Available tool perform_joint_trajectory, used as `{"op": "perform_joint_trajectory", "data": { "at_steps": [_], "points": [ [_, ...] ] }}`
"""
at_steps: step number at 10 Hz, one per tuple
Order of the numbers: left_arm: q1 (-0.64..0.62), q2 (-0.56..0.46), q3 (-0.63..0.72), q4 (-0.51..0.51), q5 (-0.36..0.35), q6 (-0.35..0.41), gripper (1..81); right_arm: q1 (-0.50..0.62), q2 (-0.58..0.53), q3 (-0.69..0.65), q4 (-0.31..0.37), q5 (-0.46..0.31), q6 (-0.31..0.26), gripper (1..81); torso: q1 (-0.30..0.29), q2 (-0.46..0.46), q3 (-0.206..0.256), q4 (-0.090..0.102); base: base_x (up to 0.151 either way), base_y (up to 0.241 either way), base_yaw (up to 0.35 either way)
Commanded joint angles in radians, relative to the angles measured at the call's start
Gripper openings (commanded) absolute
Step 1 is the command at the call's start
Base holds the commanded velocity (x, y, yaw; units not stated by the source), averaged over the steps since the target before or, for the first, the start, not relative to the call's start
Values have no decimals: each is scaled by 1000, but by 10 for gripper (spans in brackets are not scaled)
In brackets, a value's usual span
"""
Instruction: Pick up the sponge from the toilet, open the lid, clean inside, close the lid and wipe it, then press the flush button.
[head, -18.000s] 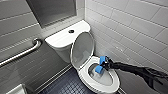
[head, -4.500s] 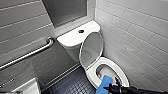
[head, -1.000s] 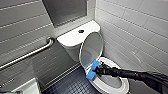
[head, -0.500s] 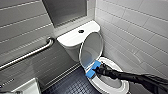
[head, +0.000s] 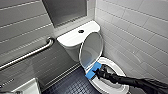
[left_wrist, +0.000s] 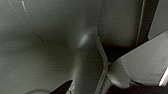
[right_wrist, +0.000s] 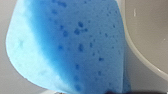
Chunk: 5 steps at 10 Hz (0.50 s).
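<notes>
Head view shows me the sponge (head: 92, 71) pinched in my right claw (head: 98, 73) at the rim of the toilet (head: 113, 65) bowl, just below the raised lid (head: 91, 48). Right wrist view has its pored blue face close up beside the curved white rim. Behind, the flush button (head: 81, 31) sits on the tank top, with a grab bar (head: 30, 53) on the grey wall.

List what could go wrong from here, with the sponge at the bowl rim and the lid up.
1. The sponge appears to hang partly over the outer edge of the toilet rim. If the right gripper has a shallow hold, the sponge may slip to the floor.
2. The raised lid stands close behind the right gripper. A bump while wiping could tip it down onto the right arm.
</notes>
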<state>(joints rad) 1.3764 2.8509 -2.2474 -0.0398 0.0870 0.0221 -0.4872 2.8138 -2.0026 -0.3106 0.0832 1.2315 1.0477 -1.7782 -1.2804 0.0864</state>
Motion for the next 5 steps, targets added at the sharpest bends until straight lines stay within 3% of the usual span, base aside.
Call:
{"op": "perform_joint_trajectory", "data": {
  "at_steps": [1, 5],
  "points": [
    [19, 1, 32, -6, 99, 1, 811, 22, -99, 211, -13, -151, 0, 10, 0, 0, 0, 0, 0, 0, 0],
    [20, 1, 34, -8, 99, 2, 811, -49, -144, 219, -10, -138, 0, 10, 0, 0, 0, 0, 0, 0, 0]
  ]
}}
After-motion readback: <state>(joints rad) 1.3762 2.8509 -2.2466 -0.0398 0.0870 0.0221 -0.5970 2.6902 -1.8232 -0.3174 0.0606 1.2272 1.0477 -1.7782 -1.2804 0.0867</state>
